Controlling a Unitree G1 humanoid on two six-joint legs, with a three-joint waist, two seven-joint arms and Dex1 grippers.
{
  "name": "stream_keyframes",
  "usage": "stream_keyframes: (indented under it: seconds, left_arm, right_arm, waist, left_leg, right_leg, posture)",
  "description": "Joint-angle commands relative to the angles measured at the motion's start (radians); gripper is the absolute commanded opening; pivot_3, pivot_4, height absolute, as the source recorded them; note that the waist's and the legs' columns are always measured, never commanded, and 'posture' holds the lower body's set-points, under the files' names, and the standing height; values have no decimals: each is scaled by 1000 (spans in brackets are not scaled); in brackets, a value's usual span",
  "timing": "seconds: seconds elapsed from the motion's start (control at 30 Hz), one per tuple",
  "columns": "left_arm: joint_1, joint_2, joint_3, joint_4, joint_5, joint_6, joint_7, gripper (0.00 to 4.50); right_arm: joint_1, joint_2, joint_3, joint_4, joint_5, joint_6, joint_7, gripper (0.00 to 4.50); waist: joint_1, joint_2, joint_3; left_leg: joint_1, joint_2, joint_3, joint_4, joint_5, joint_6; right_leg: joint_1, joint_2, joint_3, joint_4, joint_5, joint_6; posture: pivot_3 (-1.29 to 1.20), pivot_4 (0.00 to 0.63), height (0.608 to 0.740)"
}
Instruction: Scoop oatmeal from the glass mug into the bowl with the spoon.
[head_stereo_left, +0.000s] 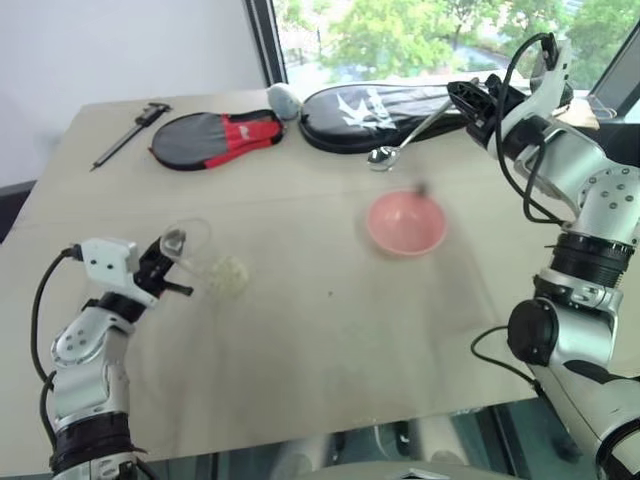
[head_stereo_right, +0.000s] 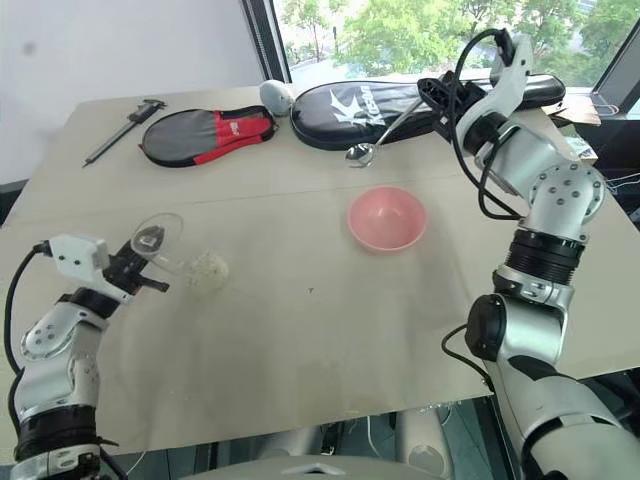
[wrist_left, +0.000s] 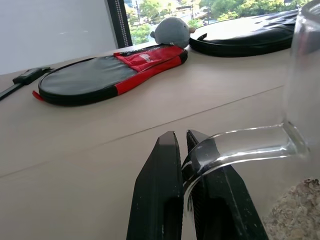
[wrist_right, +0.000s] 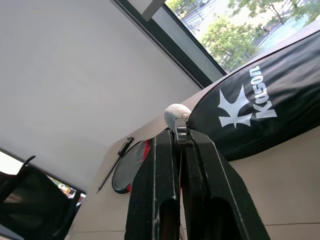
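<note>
clear glass mug upright on a matte beige table, flaky pale oatmeal in it, just ahead of the left gripper, which is clamped on the mug's curved handle. right gripper closed on shiny slim spoon, held up above and beyond the smooth round pink bowl.
</note>
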Motion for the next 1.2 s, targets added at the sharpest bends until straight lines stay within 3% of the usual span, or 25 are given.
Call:
stream_keyframes:
  seconds: [0.03, 0.27, 0.5, 0.67, 0.73, 0.93, 1.2]
  left_arm:
    - [-119, 11, -62, -64, 21, 30, 41, 73]
    - [-353, 11, -268, 25, 159, 60, 31, 73]
    - [-551, 2, -395, 172, 244, 50, -12, 73]
    - [-633, -7, -424, 207, 251, 88, -38, 73]
    - [-661, -15, -430, 217, 253, 98, -44, 73]
    - [-711, -25, -457, 240, 268, 95, -57, 73]
    - [-747, -31, -489, 303, 334, 25, -46, 73]
  right_arm:
    - [-79, 17, 17, -58, 60, -4, 7, 0]
    - [-138, 68, 110, -79, 72, -13, 62, 0]
    - [-92, 67, 256, -119, -40, -59, 175, 0]
    - [-54, 61, 317, -172, -89, -69, 215, 0]
    - [-18, 34, 400, -205, -184, -119, 262, 0]
    - [66, -43, 626, -238, -452, -343, 436, 0]
    - [128, 25, 611, -223, -452, -281, 455, 0]
  waist:
    - [3, 0, 0]
    - [-7, 0, 0]
    - [-28, 0, 0]
    - [-34, 0, 0]
    - [-39, 0, 0]
    - [-42, -1, 0]
    - [-43, -1, 0]
  left_leg:
    - [0, 0, 0, 0, 0, 0]
    - [-1, 0, -1, 1, 0, 0]
    - [-4, 0, 0, 1, 0, 0]
    - [-14, 0, 0, 7, 1, -2]
    - [-21, -2, 0, 13, 1, -2]
    - [-21, -4, 1, 16, 2, -3]
    - [-20, -3, 0, 16, 4, -5]
  right_leg:
    - [0, 0, -1, 0, 0, 0]
    - [0, 0, -1, -1, 0, 0]
    - [-4, -1, -3, -1, 0, 0]
    - [-14, -1, -3, 6, 0, 0]
    - [-21, -2, -3, 12, 0, 0]
    - [-21, -4, -3, 16, 0, 1]
    - [-22, -3, -3, 18, 2, -1]
  posture:
    - [0, 150, 740]
    - [0, 150, 740]
    - [0, 150, 740]
    - [0, 150, 740]
    - [0, 150, 740]
    - [0, 150, 740]
    - [0, 150, 740]
